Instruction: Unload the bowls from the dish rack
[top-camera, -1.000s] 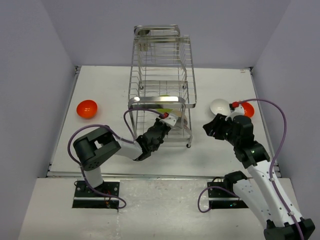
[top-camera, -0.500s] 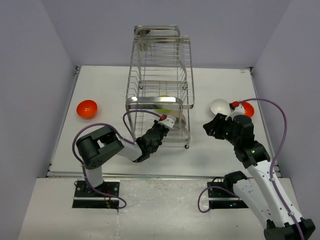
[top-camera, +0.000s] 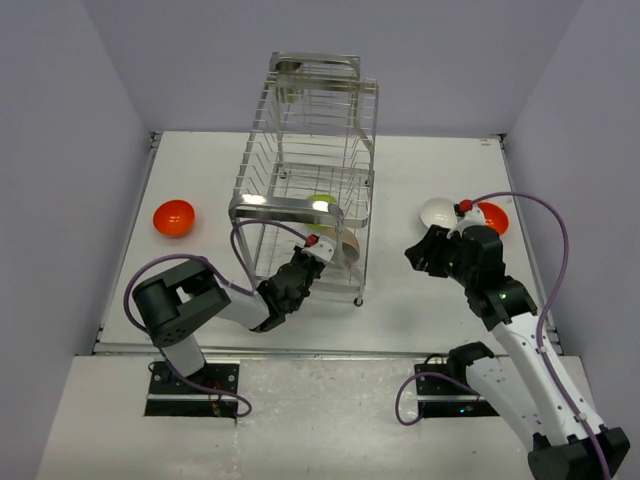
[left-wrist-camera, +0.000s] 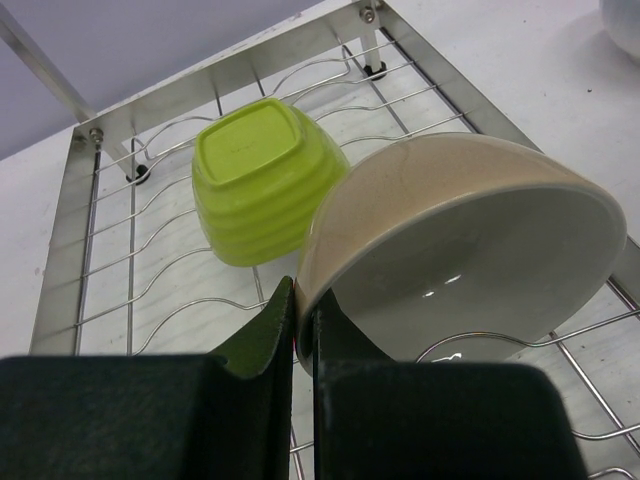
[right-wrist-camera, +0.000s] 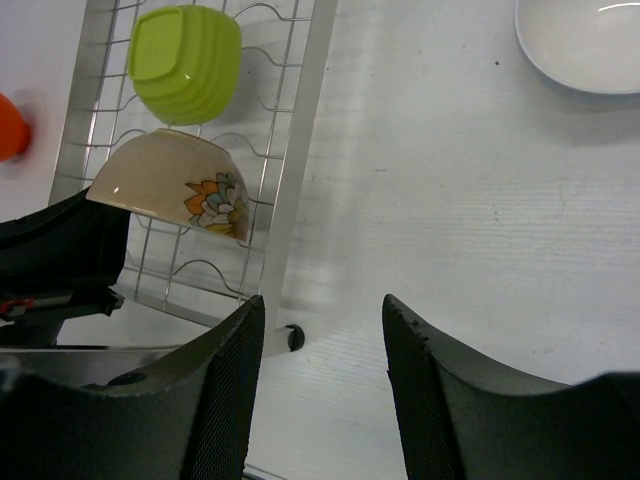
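The chrome wire dish rack (top-camera: 290, 207) stands mid-table, leaning left. On its lowest shelf lie a beige bowl (top-camera: 349, 248) and a lime-green bowl (top-camera: 322, 201). My left gripper (top-camera: 316, 244) reaches into that shelf and is shut on the beige bowl's rim (left-wrist-camera: 303, 310); the bowl (left-wrist-camera: 460, 250) is tipped on its side, and the green bowl (left-wrist-camera: 265, 180) lies upside down behind it. My right gripper (top-camera: 424, 251) is open and empty, hovering right of the rack (right-wrist-camera: 322, 320). A white bowl (top-camera: 438, 212) and an orange bowl (top-camera: 493, 218) sit at the right, another orange bowl (top-camera: 173, 217) at the left.
The rack's foot (right-wrist-camera: 292, 337) and side rail (right-wrist-camera: 305, 130) lie just left of my right fingers. The white bowl (right-wrist-camera: 585, 40) is beyond them. Purple walls close the table on three sides.
The rack has slid and leaned to the left and nearer, together with my left gripper, which has now shut on the beige bowl. The right arm has barely moved.
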